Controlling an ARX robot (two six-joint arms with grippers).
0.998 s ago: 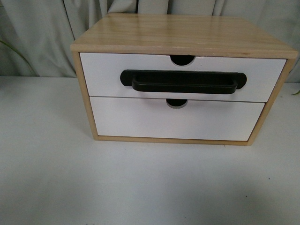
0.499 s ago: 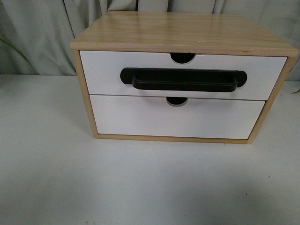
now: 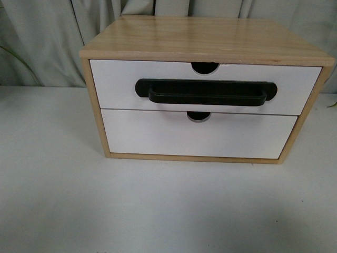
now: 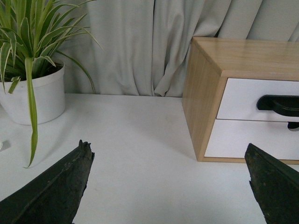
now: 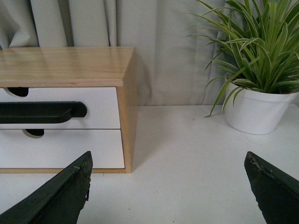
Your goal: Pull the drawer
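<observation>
One white table [image 3: 52, 211] fills the lower half of the front view, and a pale curtain [image 3: 42, 42] hangs across the top of the frame behind it. At centre frame stands the light wood cabinet [image 3: 200, 37], its base resting on the table. Two striped-leaf plants in white pots flank it, each well apart from it. The left wrist view shows the left potted plant [image 4: 32, 98] off one end of the cabinet. The right wrist view shows the right potted plant [image 5: 254, 112] off the other end.

The drawer [image 3: 116, 79] is the upper of two white fronts and sits shut, flush with the cabinet's face. The plain lower drawer front [image 3: 158, 137] lies directly beneath it, also shut. A long black bar handle [image 3: 205, 92] runs across the middle of the drawer.

The left gripper [image 4: 166, 144] hangs over the table short of the cabinet, its dark jaws spread wide apart. The right gripper [image 5: 168, 154] does the same on its side, its jaws equally wide. A half-round notch [image 3: 205, 67] cuts the drawer's top edge, just above the handle.
</observation>
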